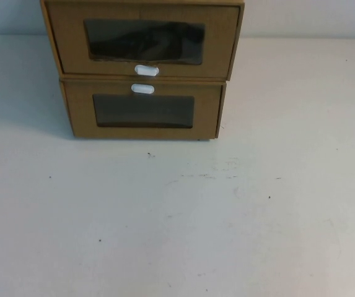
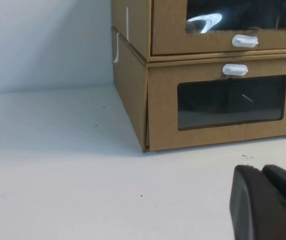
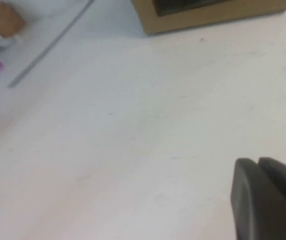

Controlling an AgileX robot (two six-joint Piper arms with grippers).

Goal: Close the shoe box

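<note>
1. Nearest to me is bare white tabletop [image 1: 177, 235], speckled with a few dark marks and reaching from the near edge up to the boxes.
2. At the far side of the tabletop two brown cardboard boxes are stacked, and the shoe box [image 1: 143, 40] is the upper one.
3. Its clear window has something dark behind it, and its white pull tab [image 1: 147, 70] sits just below the window.
4. The twin box [image 1: 143, 111] underneath carries its own tab [image 1: 142, 89] above its window, so the two tabs lie close together at the seam.
5. The shoe box's long side runs left to right across the tabletop, and its windowed front points toward the robot.
6. In the left wrist view its front panel [image 2: 222, 30] looks about level with the box's frame.
7. The left gripper [image 2: 267, 205] shows only as a dark body low over the tabletop, in front of the stack and well apart from it; whether its jaws are open or closed, I cannot tell.
8. The right gripper [image 3: 267, 200] likewise shows only a dark body above bare tabletop, apart from a cardboard corner [image 3: 212, 15] of the stack; the state of its jaws cannot be told either.
</note>
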